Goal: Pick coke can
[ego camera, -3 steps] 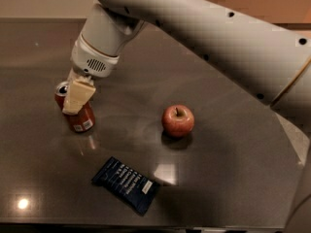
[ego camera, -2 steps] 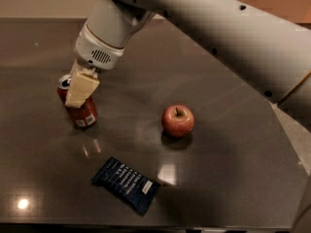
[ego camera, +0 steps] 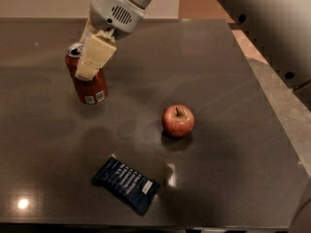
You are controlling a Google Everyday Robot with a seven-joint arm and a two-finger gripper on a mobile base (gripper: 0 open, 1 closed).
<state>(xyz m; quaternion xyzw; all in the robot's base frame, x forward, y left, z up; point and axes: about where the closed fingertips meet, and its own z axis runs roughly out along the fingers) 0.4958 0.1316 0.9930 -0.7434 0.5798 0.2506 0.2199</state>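
Note:
The coke can (ego camera: pixel 90 89) is red with a silver top and a white label patch near its base. It is tilted, at the left of the dark table (ego camera: pixel 233 81). My gripper (ego camera: pixel 88 57) comes down from the white arm at the top and is shut on the can's upper part. One cream finger (ego camera: pixel 97 56) lies across the can's front; the other finger is hidden behind it. The can's base looks raised off the table.
A round red apple (ego camera: pixel 178 121) stands near the table's middle. A flat dark blue snack wrapper (ego camera: pixel 125 184) lies near the front edge. The table's right edge runs diagonally at the right, with a lighter floor beyond.
The gripper has moved up with the can in it; the can is now tilted and looks off the table. The apple and the wrapper have stayed where they lay.

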